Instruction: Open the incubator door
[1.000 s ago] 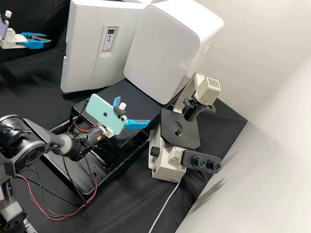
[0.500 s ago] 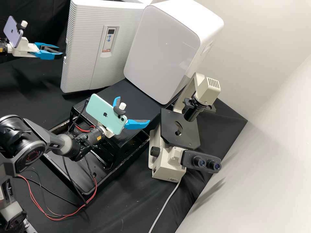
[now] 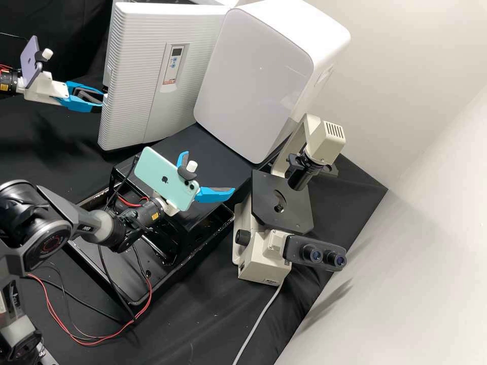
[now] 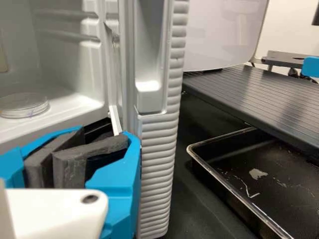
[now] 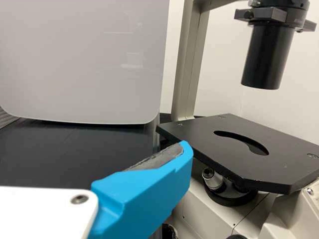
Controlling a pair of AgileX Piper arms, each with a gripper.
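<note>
In the high view the incubator's ribbed white door [image 3: 134,101] stands ajar at the upper left. My left gripper [image 3: 104,100] is shut, its tips at the door's left edge. The left wrist view shows that gripper [image 4: 103,134] with its pads together beside the inner side of the door's edge [image 4: 157,169], below a recess in it. Past the fingers lies the incubator's pale interior [image 4: 70,94]. My right gripper [image 3: 208,171] is open and empty above the black stand, away from the door; in the right wrist view one finger of the gripper [image 5: 144,194] points towards the microscope.
A white box-shaped device [image 3: 253,81] stands right of the incubator, close to the door. The microscope [image 3: 279,203] is at the centre right. A black tray [image 4: 239,174] lies under the black stand [image 4: 254,94]. A petri dish [image 4: 23,104] sits inside the incubator.
My left gripper has come in from the left and slightly down in the high view, up to the door. The door has swung slightly rightwards. The right arm has kept still.
</note>
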